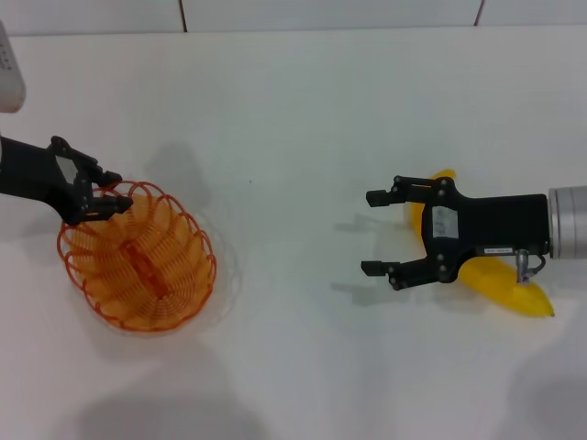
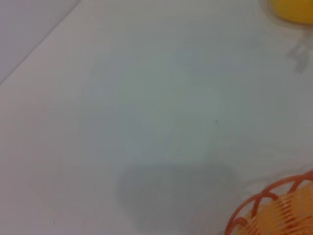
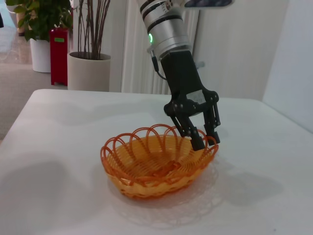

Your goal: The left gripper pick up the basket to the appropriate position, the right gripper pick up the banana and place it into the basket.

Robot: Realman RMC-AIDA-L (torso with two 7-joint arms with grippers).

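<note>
On the counter (image 1: 303, 110), the basket (image 1: 138, 257) lies at the left and the banana (image 1: 500, 280) well apart at the right, under the right gripper (image 1: 374, 233); the left gripper (image 1: 112, 194) sits at the basket's far rim.

My left gripper (image 1: 108, 194) is reaching in from the left side, angled downward, fingers (image 3: 198, 142) about half open. You can see the silver wrist with the green light on above it. My right gripper (image 1: 374, 233) comes in flat from the right, pointing left, fingers (image 1: 377, 197) spread wide apart with nothing between them.

1 basket (image 1: 138, 266), 1 banana (image 1: 500, 284), 2 grippers
</note>
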